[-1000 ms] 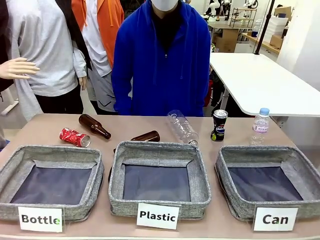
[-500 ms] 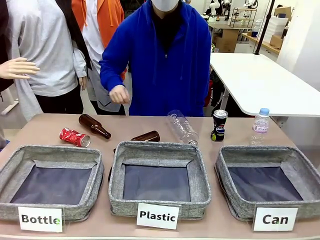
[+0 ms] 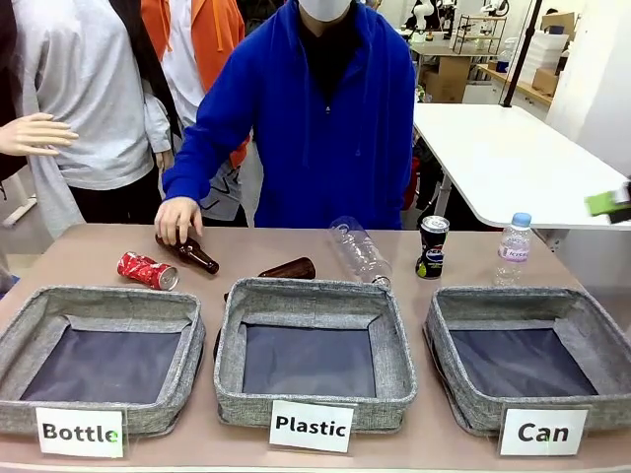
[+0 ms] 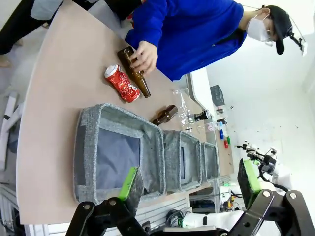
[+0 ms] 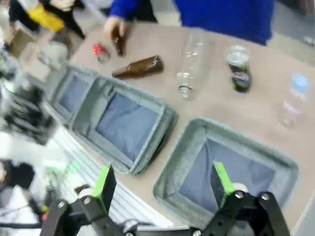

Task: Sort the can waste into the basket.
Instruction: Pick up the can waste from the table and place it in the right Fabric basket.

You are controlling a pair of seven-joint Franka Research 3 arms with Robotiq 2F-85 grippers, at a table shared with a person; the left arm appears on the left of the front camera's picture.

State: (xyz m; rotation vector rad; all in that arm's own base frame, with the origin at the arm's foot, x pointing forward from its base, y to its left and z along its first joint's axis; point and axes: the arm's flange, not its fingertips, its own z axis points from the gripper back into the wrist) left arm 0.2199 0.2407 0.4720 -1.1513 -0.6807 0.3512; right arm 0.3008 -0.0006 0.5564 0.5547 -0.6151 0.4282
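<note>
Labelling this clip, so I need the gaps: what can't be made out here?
Left brown bottle, front view: butt end under the person's hand.
Middle brown bottle, front view: neck behind the Plastic basket wall.
Black can, right wrist view: print lost to motion blur.

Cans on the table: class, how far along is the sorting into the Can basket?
Done: nothing, the Can basket holds no can. In hand: no can; the left gripper and right gripper are open and empty, while the person's hand touches a brown bottle. Left: the red can lying on its side and the upright black can both need moving.
</note>
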